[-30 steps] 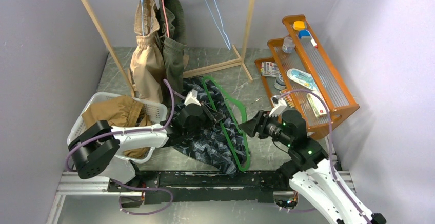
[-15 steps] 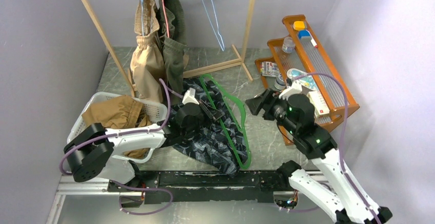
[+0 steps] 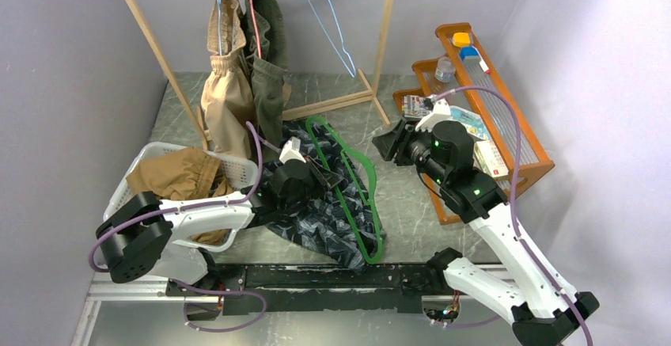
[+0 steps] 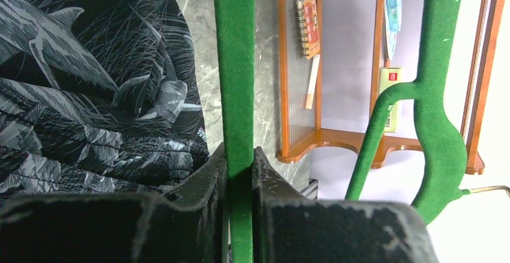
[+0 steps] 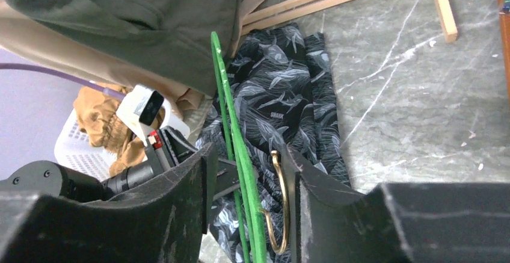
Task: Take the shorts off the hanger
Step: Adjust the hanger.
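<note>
The dark navy-black patterned shorts [image 3: 316, 223] lie crumpled on the table under a green hanger [image 3: 358, 195]. My left gripper [image 3: 328, 178] is shut on one bar of that hanger [image 4: 234, 64], with the shorts [image 4: 90, 94] just left of the jaws. My right gripper [image 3: 388, 144] is open and empty, raised to the right of the hanger. In its wrist view the hanger [image 5: 239, 148] and its brass hook [image 5: 282, 203] show between the jaws, farther off. Beige shorts [image 3: 225, 100] and olive shorts [image 3: 269, 96] hang on the rack. Tan brown shorts [image 3: 178, 176] lie in the basket.
A white basket [image 3: 237, 168] stands at the left. A wooden clothes rack [image 3: 381, 37] with an empty blue wire hanger [image 3: 332, 21] stands at the back. An orange shelf [image 3: 506, 116] with small items stands at the right, close behind my right arm.
My right gripper has risen and moved back and away from the hanger's hook end. My left gripper stays shut on the hanger, which has shifted slightly.
</note>
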Controlling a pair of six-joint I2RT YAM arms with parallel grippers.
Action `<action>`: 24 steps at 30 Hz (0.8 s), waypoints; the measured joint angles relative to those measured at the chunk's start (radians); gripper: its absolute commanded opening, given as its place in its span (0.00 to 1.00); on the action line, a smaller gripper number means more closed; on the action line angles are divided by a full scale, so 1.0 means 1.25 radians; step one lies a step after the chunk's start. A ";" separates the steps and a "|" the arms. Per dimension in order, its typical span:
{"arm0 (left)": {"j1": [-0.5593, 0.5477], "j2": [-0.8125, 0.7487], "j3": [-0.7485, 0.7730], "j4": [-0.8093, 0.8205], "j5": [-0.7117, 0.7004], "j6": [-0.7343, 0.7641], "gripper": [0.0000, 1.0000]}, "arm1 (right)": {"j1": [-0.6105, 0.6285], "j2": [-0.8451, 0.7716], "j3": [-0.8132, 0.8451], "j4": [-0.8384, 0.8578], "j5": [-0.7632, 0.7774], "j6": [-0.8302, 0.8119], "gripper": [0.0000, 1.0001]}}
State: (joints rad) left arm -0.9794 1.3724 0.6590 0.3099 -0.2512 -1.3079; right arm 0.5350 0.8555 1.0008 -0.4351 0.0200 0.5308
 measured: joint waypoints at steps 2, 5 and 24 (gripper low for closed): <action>0.000 0.000 0.000 0.001 0.000 0.002 0.07 | 0.000 0.002 0.000 0.005 -0.016 -0.022 0.48; 0.000 0.000 0.000 0.001 0.000 0.002 0.07 | 0.000 -0.002 0.000 0.009 -0.032 -0.046 0.61; 0.000 0.007 -0.073 0.197 0.000 -0.134 0.07 | 0.000 -0.230 -0.129 -0.105 -0.045 -0.043 0.84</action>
State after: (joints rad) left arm -0.9798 1.3808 0.5682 0.5556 -0.2516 -1.4757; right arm 0.5350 0.5682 0.8398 -0.5667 -0.0360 0.4770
